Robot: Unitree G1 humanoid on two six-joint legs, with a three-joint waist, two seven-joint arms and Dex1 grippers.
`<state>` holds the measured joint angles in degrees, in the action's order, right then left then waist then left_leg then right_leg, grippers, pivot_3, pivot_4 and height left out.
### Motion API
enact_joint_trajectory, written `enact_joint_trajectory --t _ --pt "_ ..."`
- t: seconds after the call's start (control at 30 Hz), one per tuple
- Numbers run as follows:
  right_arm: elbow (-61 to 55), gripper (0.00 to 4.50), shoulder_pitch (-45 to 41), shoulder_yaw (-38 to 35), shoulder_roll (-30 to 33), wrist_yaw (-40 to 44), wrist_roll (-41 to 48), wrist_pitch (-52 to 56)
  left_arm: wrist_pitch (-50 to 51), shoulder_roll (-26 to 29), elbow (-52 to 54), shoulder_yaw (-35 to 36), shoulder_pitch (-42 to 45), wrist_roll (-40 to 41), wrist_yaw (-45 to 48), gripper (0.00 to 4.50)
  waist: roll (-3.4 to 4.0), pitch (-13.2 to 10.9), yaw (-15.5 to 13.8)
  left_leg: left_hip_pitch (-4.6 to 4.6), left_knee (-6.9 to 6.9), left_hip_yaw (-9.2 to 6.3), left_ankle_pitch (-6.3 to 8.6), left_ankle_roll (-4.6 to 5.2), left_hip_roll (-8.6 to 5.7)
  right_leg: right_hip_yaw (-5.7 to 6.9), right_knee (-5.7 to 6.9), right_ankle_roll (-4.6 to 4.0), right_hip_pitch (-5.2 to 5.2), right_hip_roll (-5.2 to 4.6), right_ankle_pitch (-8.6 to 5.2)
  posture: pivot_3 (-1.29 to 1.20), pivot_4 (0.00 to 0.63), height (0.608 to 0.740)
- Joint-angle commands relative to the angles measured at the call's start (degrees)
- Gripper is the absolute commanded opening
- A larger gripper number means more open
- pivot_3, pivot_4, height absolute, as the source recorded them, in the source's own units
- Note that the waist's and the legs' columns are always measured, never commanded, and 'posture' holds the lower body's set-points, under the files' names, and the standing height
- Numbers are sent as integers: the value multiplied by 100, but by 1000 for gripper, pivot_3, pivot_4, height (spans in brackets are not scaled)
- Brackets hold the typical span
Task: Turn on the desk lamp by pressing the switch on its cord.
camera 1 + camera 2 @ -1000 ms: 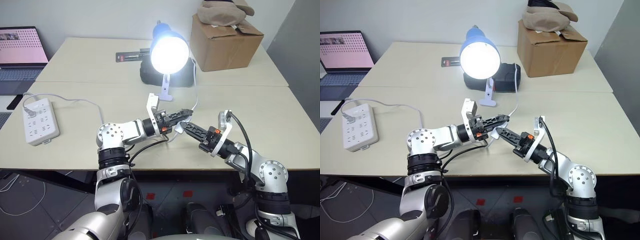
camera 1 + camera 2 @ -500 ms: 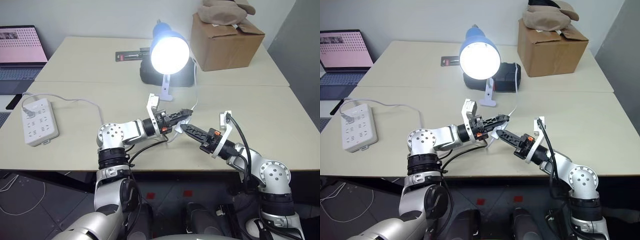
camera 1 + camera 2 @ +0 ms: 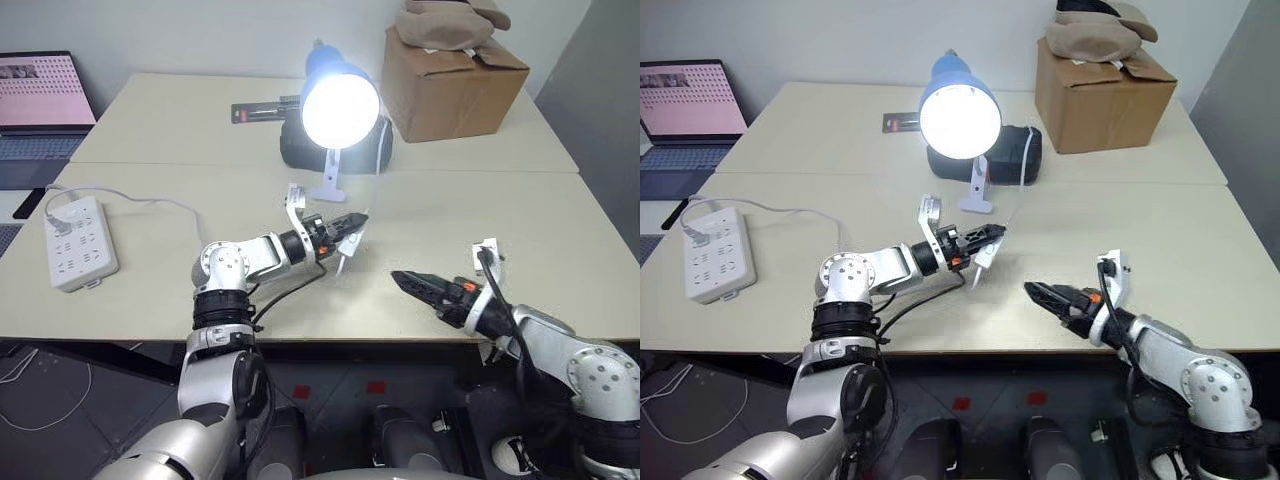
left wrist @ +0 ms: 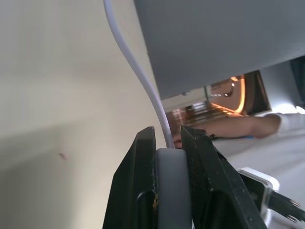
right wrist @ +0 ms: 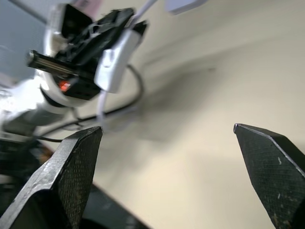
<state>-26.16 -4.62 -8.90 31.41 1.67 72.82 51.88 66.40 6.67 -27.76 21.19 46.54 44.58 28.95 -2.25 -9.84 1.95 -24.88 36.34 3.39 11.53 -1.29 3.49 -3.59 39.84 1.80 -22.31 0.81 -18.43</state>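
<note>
— While the tabletop (image 3: 120,130) is scanned from big to small, what is seen first?

— The desk lamp (image 3: 340,100) is lit at the middle, its cord (image 3: 385,175) led down toward the near edge.

— And the switch (image 3: 983,266)?

— It is pinched between the pressed-together fingers of the left gripper (image 3: 345,226), lifted off the tabletop, its long axis hung steeply downward.

— Which arm is nearer?

— The left, since it holds it. The right gripper (image 3: 408,282) is set well apart toward the robot's right, fingers spread wide, aimed back at the switch.

Desk lamp (image 3: 340,100) centre-back on table (image 3: 560,230); power strip (image 3: 78,240) left; box (image 3: 450,80) back-right.
</note>
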Motion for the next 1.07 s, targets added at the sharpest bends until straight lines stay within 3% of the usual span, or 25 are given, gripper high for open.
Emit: enact_joint_trajectory --t 0.03,0.3,0.57,0.67,0.87,1.07 --pt "-539 4482 -22 -125 84 177 -492 -340 -914 130 -248 -486 271 -550 304 432 0 0 -13 0 -1 -2 0 0 0 3 0 0 0 2 0 0 150 740" --pt "-601 4496 115 -192 -105 113 -840 -477 -1228 352 -898 -538 675 -724 604 2175 0 0 -15 -2 -8 4 0 0 -2 1 -15 1 1 3 0 0 150 740" --pt "-435 4496 347 -317 -104 332 -1370 -621 -1236 1176 -521 -588 719 -830 815 3712 0 0 -11 -1 -26 4 -1 -3 2 3 -26 -1 0 1 0 0 150 740" --pt "-474 4496 452 -345 3 523 -1611 -709 -1725 1736 55 -1228 409 -1509 976 4410 1 0 -10 -1 -26 5 -1 -4 1 2 -28 -1 1 -3 1 0 150 740" --pt "-758 4496 819 -341 452 1320 -1899 -767 -2659 2988 1108 -2025 -429 -2324 1876 4482 4 -1 -16 1 -30 7 0 -8 6 2 -32 -29 1 -11 16 0 150 740" --pt "-628 4496 923 -407 718 1833 -2120 -789 -3260 3751 1099 -2246 -873 -2718 2591 4482 3 -1 -20 2 -28 3 1 -5 7 8 -33 -30 4 -14 16 0 150 740"
